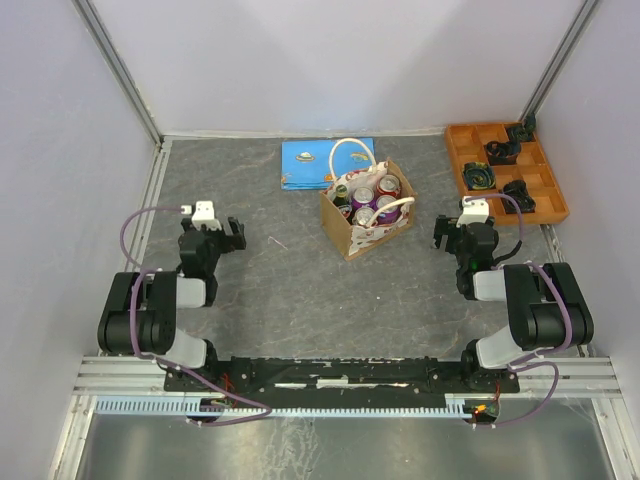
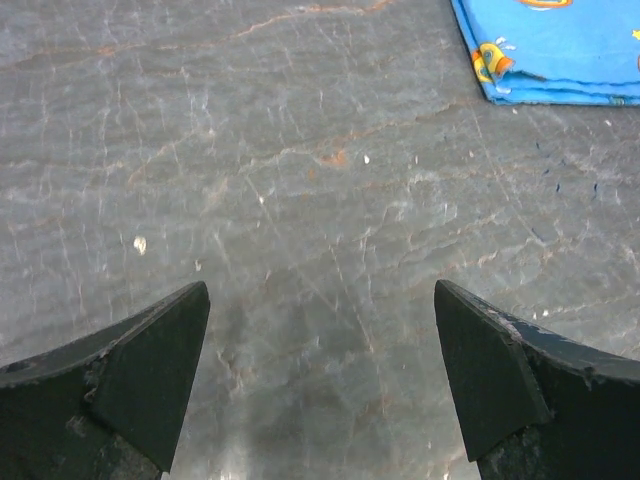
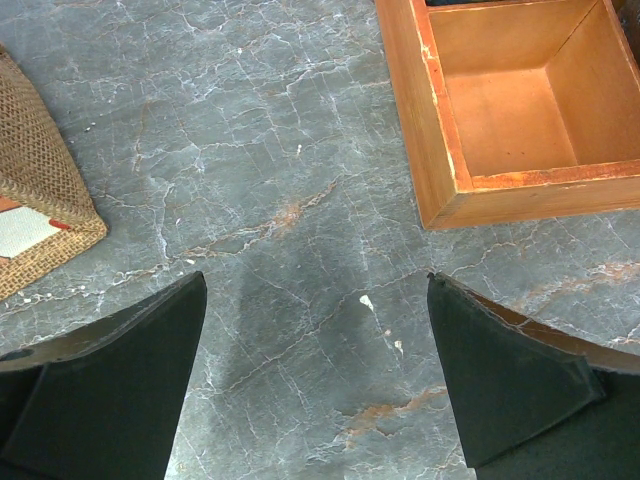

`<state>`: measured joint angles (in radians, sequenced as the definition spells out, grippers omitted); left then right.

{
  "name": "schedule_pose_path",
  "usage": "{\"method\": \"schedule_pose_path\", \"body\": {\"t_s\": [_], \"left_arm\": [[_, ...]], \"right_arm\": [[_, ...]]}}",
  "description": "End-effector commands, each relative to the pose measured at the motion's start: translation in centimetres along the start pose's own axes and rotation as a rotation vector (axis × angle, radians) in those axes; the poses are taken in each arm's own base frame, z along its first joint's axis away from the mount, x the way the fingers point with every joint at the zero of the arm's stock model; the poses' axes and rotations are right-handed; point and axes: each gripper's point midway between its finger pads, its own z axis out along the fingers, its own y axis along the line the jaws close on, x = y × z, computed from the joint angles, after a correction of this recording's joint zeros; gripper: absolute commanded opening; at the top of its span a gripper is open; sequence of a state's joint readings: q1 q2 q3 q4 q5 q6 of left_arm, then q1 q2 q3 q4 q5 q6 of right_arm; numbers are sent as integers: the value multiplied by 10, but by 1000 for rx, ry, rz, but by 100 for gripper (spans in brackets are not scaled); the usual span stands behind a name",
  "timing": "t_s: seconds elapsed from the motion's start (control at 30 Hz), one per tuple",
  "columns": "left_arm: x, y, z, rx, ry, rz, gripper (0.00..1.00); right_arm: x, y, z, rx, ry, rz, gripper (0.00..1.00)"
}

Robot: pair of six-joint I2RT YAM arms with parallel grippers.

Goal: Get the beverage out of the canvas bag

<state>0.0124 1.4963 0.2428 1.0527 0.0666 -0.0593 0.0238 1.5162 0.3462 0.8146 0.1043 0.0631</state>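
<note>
Overhead, the grey marbled table [image 1: 300,290] carries everything. The left gripper [image 2: 320,290] hangs over bare stone at the left with its jaws spread wide and nothing between them. The right gripper [image 3: 316,278] is likewise parted and empty, between the bag and the tray. An orange wooden tray [image 1: 470,142] sits at the far right corner, and several of its compartments hold dark objects [image 1: 500,152] too small to identify. A folded blue cloth with cartoon figures lies just behind the canvas bag [image 1: 352,232], which stands upright at mid-table, its white rope handles [image 1: 350,148] looped above it. The beverage cans [image 1: 375,195] stand packed together inside the bag, tops showing. Their labels are too small to read.
</note>
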Motion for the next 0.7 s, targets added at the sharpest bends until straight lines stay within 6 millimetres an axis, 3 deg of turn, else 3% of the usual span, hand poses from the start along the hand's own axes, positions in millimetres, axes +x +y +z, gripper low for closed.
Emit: {"method": "schedule_pose_path", "body": {"t_s": [0.0, 0.1, 0.3, 0.5, 0.67], "left_arm": [[-40, -6, 22, 35, 18, 82, 99], [-51, -16, 28, 43, 37, 124, 99], [-101, -54, 38, 143, -21, 119, 99], [-133, -107, 45, 240, -3, 217, 99], [-164, -158, 38, 357, -54, 248, 99]], "right_arm": [[-22, 1, 5, -5, -68, 3, 99], [-22, 1, 5, -6, -68, 2, 99], [-23, 1, 5, -7, -68, 2, 99], [-22, 1, 5, -5, -68, 2, 99], [-23, 1, 5, -6, -68, 1, 99]]}}
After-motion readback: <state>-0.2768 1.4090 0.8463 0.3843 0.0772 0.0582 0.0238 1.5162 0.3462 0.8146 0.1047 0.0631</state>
